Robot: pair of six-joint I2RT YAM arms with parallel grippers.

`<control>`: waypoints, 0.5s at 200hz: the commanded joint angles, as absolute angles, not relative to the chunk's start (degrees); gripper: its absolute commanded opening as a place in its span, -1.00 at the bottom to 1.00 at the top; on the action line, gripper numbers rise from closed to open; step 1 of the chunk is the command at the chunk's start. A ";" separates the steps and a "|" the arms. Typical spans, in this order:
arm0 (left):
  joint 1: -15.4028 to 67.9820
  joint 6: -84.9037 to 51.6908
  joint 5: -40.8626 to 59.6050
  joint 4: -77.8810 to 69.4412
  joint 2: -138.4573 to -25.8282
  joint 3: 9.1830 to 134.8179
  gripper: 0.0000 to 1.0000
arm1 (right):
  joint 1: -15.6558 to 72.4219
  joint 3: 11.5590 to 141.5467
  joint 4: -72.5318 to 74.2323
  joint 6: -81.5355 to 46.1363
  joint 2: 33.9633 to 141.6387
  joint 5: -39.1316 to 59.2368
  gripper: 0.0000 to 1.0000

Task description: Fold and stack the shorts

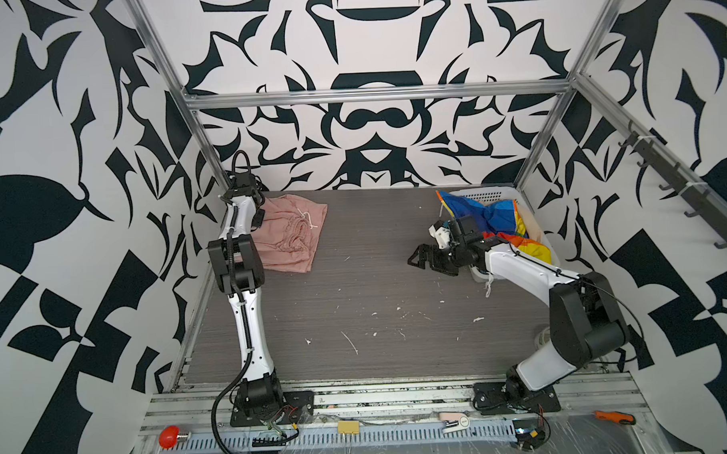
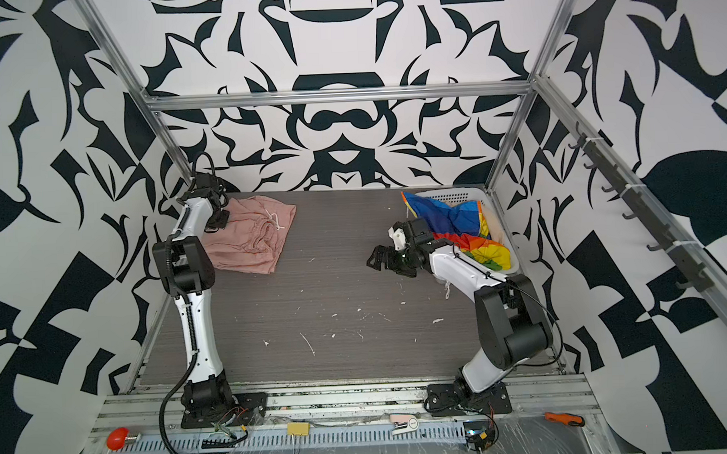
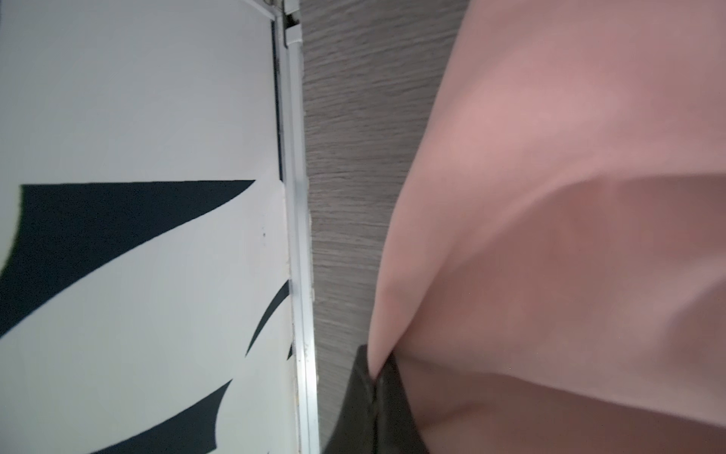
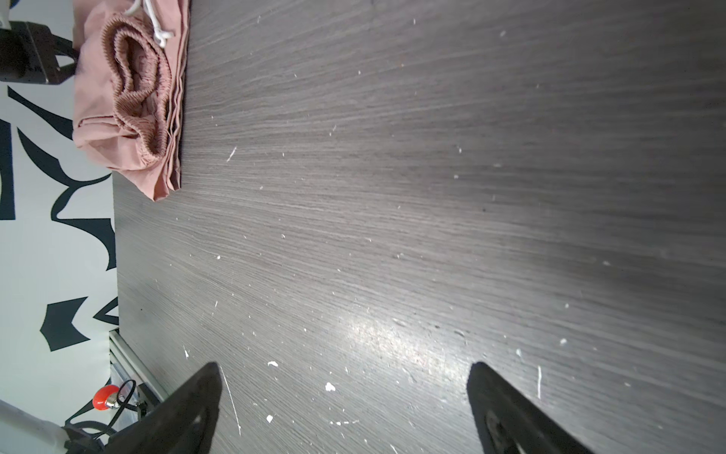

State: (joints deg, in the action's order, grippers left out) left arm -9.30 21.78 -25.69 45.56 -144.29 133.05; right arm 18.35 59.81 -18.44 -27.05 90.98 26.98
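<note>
Left claw (image 3: 378, 387) pinching pink shorts (image 1: 289, 234), right claw (image 4: 343, 369) spread, gadget (image 1: 454, 421) mark illegible

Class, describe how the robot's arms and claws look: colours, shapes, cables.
Both the left arm and right arm have smooth white link shells between bulky black joint housings, with black cables along them. The left claw and right claw are black; the right's fingers taper.

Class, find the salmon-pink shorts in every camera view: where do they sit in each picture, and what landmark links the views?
Top view: salmon-pink shorts at back left of dark wood-grain table.
Top view: same spot.
Left wrist: close up, pinched in left gripper.
Right wrist: at the table's edge, beyond open right gripper.
Shared landmark: that table's grain.
</note>
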 commanded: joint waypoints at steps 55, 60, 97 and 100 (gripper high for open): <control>-10.18 20.23 -31.78 41.69 -140.12 133.08 0.99 | 14.72 71.06 -25.24 -27.45 85.18 21.83 1.00; -10.14 19.45 -32.23 41.67 -139.40 132.86 0.98 | 13.23 71.71 -26.00 -27.82 84.42 21.24 0.99; -7.28 14.80 -27.85 43.02 -131.34 131.99 0.99 | 2.34 76.25 -32.79 -28.14 81.66 13.91 1.00; -6.74 14.69 -27.64 42.93 -130.60 131.82 0.98 | 1.62 76.33 -33.19 -28.13 81.46 13.30 1.00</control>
State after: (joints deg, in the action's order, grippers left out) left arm -9.32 18.41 -30.50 42.39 -140.20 132.20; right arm 6.94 72.69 -27.40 -27.38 84.09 20.18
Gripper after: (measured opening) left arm 0.987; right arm 0.997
